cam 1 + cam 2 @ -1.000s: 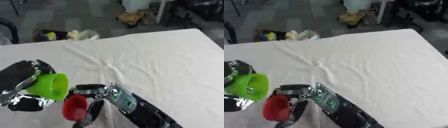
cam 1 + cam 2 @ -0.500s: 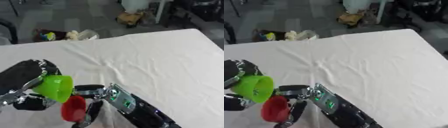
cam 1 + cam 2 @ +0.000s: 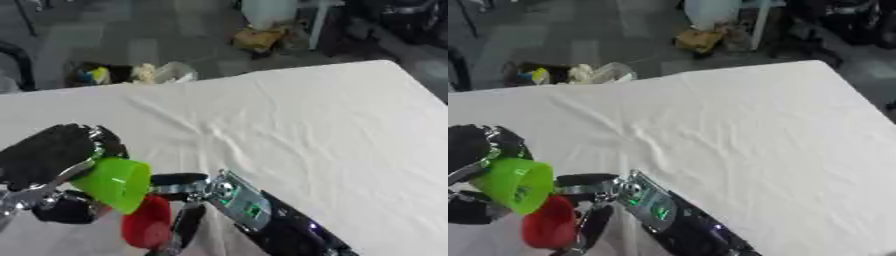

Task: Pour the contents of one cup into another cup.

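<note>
And we're right in the pour: the left robot hand [image 3: 52, 160] has its fingers wrapped round a bright green plastic cup [image 3: 115, 183], tipped hard over so its long axis runs down and to the right, mouth aimed at the small red plastic cup [image 3: 147, 227] just below it. The green rim sits over the red one, touching or near enough that I can't separate them. The right robot hand [image 3: 188, 205] has dark fingers curled beside and around the red cup, holding it up near the bottom edge of the white cloth-covered table [image 3: 332, 130]; that cup leans too, its opening facing up and to the left to meet the stream (whatever the contents are, nothing can be made out passing between them). To my eye this is the tipping stage, well on but not finished. The next move calls for a little more tilt on the green cup, mouth kept over the red opening, the receiver held level enough not to spill
</note>
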Controlling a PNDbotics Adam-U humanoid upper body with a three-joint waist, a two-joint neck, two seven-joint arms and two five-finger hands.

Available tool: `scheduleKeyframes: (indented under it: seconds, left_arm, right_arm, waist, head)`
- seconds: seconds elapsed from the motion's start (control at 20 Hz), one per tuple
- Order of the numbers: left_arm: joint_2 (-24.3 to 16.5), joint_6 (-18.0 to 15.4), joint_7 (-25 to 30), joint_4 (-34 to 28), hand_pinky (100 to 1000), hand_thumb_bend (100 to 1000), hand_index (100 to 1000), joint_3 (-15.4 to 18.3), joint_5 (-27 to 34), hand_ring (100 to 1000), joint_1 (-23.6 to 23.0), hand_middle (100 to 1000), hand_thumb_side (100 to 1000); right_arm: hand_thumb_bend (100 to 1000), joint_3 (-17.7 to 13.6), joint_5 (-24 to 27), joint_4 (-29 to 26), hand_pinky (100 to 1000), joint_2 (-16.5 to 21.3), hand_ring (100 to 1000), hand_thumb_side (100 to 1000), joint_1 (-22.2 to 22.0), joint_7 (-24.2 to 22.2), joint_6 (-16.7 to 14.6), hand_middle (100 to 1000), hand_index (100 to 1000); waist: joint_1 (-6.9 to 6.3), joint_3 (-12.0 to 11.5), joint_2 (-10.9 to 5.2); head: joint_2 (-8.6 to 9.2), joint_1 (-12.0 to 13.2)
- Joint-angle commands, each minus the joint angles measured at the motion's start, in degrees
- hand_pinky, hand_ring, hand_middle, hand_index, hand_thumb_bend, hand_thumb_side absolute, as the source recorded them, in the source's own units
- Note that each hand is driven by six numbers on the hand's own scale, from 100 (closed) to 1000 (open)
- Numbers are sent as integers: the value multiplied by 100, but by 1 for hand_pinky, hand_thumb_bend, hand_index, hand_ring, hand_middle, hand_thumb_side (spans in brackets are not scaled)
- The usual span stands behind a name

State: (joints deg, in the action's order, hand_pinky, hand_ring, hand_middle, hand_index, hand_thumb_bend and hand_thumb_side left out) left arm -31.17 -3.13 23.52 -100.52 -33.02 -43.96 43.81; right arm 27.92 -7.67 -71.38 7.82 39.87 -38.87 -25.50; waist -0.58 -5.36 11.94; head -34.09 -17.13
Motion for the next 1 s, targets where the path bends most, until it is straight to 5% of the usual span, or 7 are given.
scheduleKeyframes:
  seconds: [0.05,1.0]
  left_arm:
    - [-99,-114,18,-194,100,100,602,27,-105,334,119,332,162]
    - [-282,-602,46,-424,110,119,586,42,-813,291,70,306,126]
  right_arm:
    - [100,-23,23,-112,506,11,231,100,98,-37,-33,198,478]
    - [100,-21,29,-132,499,49,230,100,88,-16,-18,200,476]
  waist:
    - [-16,-3,-111]
    - [-18,-57,-108]
  head:
    - [70,-8]
    - [107,-29]
